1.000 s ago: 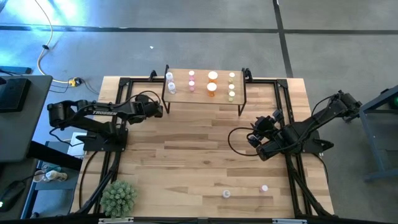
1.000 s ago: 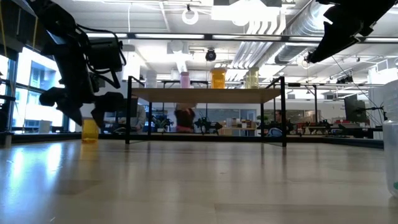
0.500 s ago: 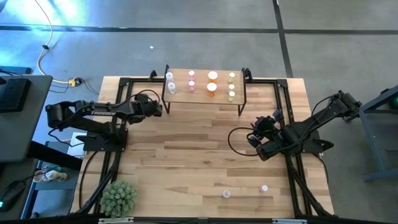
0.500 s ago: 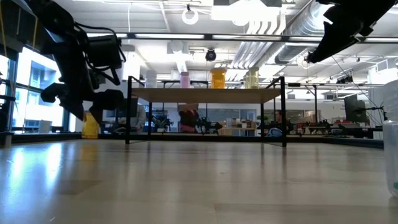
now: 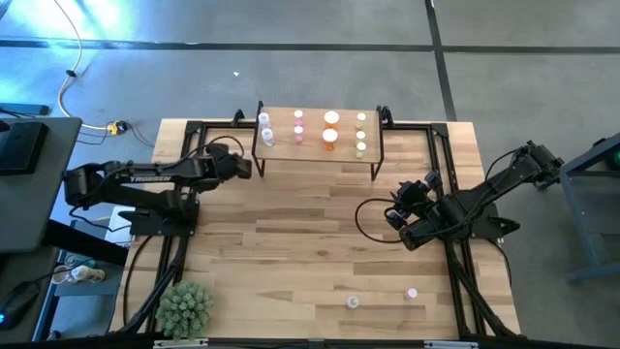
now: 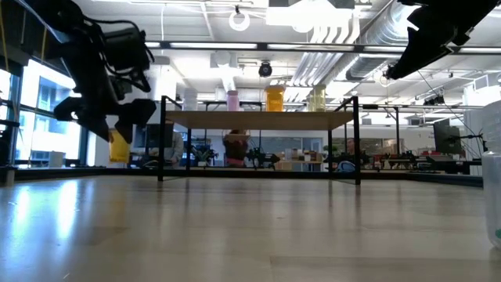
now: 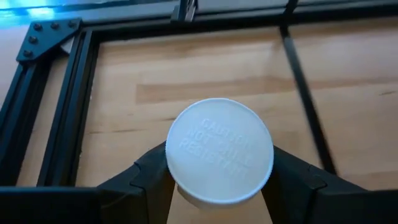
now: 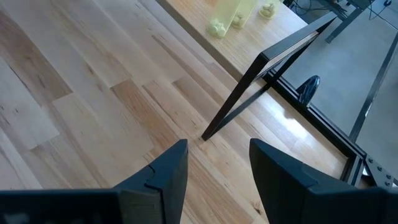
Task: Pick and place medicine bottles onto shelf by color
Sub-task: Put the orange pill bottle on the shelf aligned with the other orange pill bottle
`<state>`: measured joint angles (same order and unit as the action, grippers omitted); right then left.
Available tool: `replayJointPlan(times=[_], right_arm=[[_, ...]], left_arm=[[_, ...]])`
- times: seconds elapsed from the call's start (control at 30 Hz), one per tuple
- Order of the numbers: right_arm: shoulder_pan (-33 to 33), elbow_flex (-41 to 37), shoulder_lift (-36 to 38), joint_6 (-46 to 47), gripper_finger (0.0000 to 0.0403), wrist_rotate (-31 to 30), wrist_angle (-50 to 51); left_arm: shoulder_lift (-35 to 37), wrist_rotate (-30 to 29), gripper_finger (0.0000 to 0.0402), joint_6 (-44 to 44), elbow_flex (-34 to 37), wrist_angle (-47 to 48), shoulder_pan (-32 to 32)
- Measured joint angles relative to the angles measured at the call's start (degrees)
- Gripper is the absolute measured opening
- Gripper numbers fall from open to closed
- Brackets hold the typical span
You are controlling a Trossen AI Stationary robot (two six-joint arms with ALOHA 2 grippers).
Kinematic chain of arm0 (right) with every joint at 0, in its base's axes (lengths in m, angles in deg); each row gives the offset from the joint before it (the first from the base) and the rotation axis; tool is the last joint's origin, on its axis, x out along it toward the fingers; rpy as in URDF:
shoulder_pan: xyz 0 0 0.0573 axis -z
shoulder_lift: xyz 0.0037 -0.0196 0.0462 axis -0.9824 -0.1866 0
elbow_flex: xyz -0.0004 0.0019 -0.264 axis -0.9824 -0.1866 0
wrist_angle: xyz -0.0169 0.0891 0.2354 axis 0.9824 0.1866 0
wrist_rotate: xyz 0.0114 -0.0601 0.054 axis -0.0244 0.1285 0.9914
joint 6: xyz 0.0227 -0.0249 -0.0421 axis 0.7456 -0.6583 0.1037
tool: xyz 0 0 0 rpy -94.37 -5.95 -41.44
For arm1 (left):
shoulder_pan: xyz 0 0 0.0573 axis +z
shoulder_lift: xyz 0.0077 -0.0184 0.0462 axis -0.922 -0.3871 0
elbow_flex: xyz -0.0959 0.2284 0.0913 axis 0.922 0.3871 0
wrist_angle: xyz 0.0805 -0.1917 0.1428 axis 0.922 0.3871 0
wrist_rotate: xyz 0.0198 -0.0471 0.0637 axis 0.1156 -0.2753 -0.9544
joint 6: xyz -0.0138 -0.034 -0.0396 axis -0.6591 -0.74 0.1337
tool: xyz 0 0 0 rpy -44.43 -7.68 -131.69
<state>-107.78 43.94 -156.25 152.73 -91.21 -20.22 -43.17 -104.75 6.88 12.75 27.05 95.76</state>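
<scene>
Left pincer (image 7: 217,186) had clamped the yellow bottle (image 6: 119,146) and lifted it off the counter (image 5: 310,233), beside the shelf (image 5: 318,136). Placement next. Right pincer (image 8: 214,174) idle, spread, empty.

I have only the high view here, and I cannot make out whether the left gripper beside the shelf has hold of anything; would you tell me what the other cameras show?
Observer: Yes, the left gripper is shut on a white-capped bottle; the left wrist view shows its fingers at either side of the cap.
Operator: Thank you. What colour is the body?
Observer: Yellow-orange in the low view, and it hangs clear of the tabletop.
Operator: And is the right gripper carrying one?
Observer: No, the right gripper is open, with nothing in it.
</scene>
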Motion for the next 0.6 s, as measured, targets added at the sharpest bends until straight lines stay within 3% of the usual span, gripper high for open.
replayJointPlan(times=[0.6], right_arm=[[0.0, 0.0, 0.0, 0.0, 0.0163, 0.0, 0.0]], left_arm=[[8.9, -0.7, 0.0191, 15.0, -11.5, 1.3, 0.0]])
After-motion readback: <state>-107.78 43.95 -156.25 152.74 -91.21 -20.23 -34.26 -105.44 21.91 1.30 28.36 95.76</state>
